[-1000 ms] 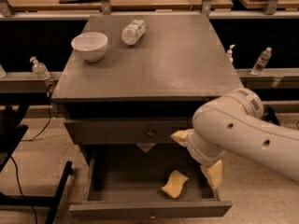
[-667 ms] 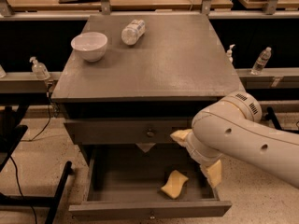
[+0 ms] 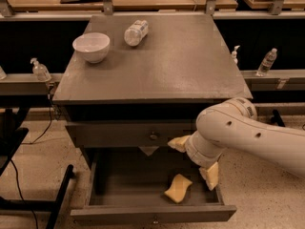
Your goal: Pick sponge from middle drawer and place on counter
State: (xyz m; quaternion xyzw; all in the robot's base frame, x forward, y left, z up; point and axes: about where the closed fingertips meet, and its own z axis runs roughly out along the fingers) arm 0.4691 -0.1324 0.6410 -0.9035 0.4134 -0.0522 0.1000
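Observation:
The yellow sponge (image 3: 177, 188) lies flat on the floor of the open middle drawer (image 3: 128, 184), right of its middle and near the front panel. My gripper (image 3: 194, 159) hangs over the drawer's right side, just above and to the right of the sponge, not touching it. Its two pale yellow fingers are spread wide: one finger (image 3: 178, 143) is up by the closed drawer front, the other (image 3: 210, 175) is low by the drawer's right wall. It holds nothing. The grey counter (image 3: 162, 61) is the cabinet top above.
A white bowl (image 3: 91, 46) and a lying plastic bottle (image 3: 136, 32) sit on the counter's back left. The closed upper drawer front with a round knob (image 3: 153, 136) is just above the open drawer. A black stand leg (image 3: 59, 194) is on the floor at left.
The arm has moved down and a little to the left. The sponge lies in the same place in the drawer.

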